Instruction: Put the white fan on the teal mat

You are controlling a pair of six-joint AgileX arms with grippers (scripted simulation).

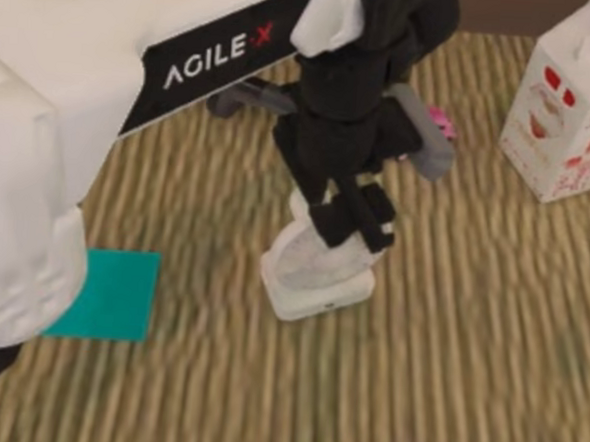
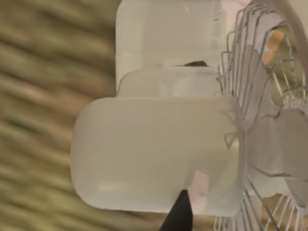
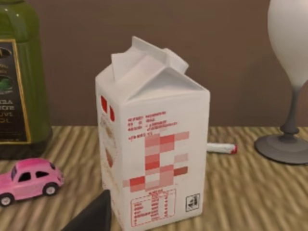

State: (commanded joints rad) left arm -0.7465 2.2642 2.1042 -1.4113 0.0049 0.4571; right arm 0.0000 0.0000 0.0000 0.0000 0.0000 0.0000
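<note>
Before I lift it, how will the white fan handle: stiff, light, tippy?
The white fan looks like rigid plastic, probably light. Its round mesh head sits above a squarish base, so it may tip if pushed high. The left gripper is at its motor knob, whose smooth rounded surface might slip.

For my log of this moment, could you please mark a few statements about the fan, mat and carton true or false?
1. The fan stands on the mat. False: it stands apart, on the bare table toward the right.
2. The left gripper is over the fan. True.
3. The carton lies tipped over. False: it is upright.
4. A pink toy car is beside the carton. True.
</note>
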